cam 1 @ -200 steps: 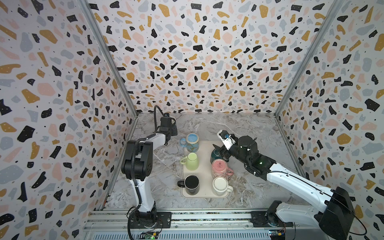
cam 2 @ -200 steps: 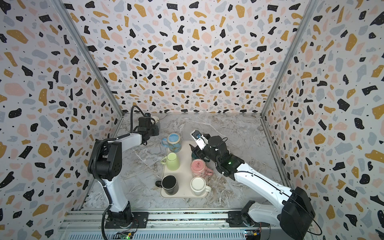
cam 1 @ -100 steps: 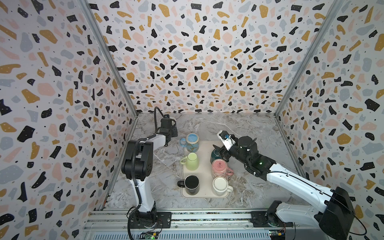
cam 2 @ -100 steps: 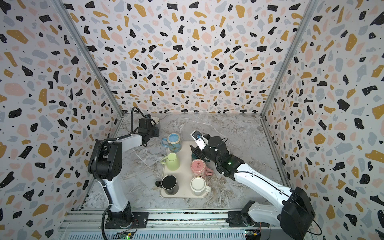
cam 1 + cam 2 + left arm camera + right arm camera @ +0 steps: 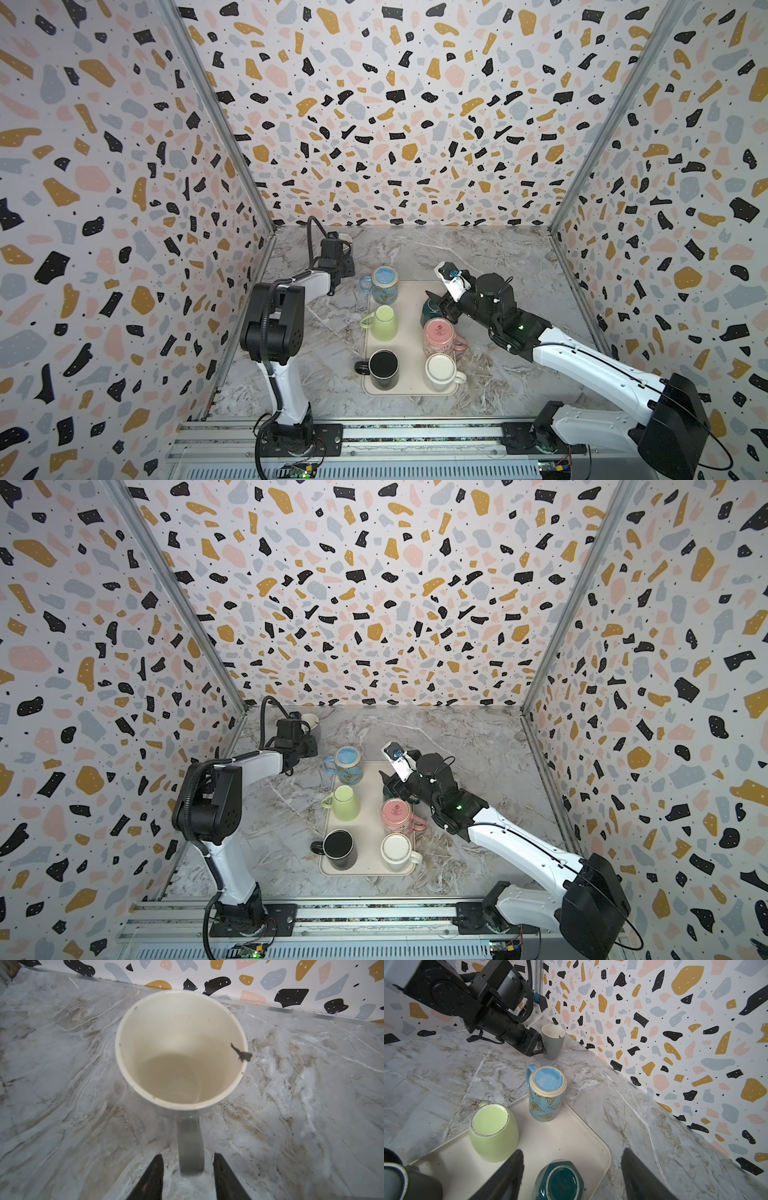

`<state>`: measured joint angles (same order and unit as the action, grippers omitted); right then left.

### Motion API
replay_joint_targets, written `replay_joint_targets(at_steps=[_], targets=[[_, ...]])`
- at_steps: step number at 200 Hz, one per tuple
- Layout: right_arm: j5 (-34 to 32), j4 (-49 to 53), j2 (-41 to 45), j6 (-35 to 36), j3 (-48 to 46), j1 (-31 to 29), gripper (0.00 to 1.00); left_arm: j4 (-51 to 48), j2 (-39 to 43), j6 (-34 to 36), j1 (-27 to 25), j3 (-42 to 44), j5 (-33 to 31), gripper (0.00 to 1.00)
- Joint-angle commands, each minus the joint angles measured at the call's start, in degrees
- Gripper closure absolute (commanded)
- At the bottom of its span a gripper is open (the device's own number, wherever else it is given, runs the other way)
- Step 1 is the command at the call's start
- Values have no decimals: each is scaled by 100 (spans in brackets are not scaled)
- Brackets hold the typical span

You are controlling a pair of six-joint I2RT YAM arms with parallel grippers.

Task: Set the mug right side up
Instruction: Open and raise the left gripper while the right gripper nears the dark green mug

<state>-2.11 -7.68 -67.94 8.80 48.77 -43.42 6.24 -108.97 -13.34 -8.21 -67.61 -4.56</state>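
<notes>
The table (image 5: 62, 1064) bears the mug (image 5: 344, 240) mouth-up at its upper left in both top views, so the turn looks done; only backing off is left. The tray (image 5: 550, 1140) holds the green mug (image 5: 492, 1130), blue mug (image 5: 547, 1093) and teal mug (image 5: 560, 1180), all base-up. The right claw (image 5: 572, 1152) hangs over the teal one, wide apart and empty. The left claw (image 5: 188, 1156) is partly spread astride the handle (image 5: 190, 1142), gripping nothing. Its retreat looks unobstructed.

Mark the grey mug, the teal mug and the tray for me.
grey mug (image 5: 180, 1049): left wrist view, on the cream inside wall of the upright cup.
teal mug (image 5: 560, 1183): right wrist view, on its upturned base.
tray (image 5: 554, 1138): right wrist view, on bare floor between the mugs.
</notes>
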Motion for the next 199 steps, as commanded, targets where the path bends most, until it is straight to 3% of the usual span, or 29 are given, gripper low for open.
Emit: replay_joint_targets(at_steps=[1, 64, 105, 122, 143, 161, 199], targets=[[87, -26, 106, -193, 53, 73, 24, -64, 408, -46, -38, 51, 65, 58], [473, 409, 115, -1096, 471, 408, 17, -613, 1042, -168, -102, 105, 442, 55], [1344, 1978, -384, -2775, 1562, 1181, 13, -1126, 1598, -378, -119, 236, 1050, 55], [2212, 2430, -611, -3242, 1761, 1786, 12, -1219, 1830, -448, -167, 365, 1225, 55], [3256, 2114, -582, -3989, 1308, 2405, 12, -1398, 2062, -487, -221, 391, 1286, 55], [4188, 1526, -553, -4849, 681, 2830, 19, -1590, 2197, -517, -234, 316, 1300, 55], [5014, 463, -440, -6428, -430, 3059, 27, -1659, 2476, -590, -243, 275, 1372, 54]])
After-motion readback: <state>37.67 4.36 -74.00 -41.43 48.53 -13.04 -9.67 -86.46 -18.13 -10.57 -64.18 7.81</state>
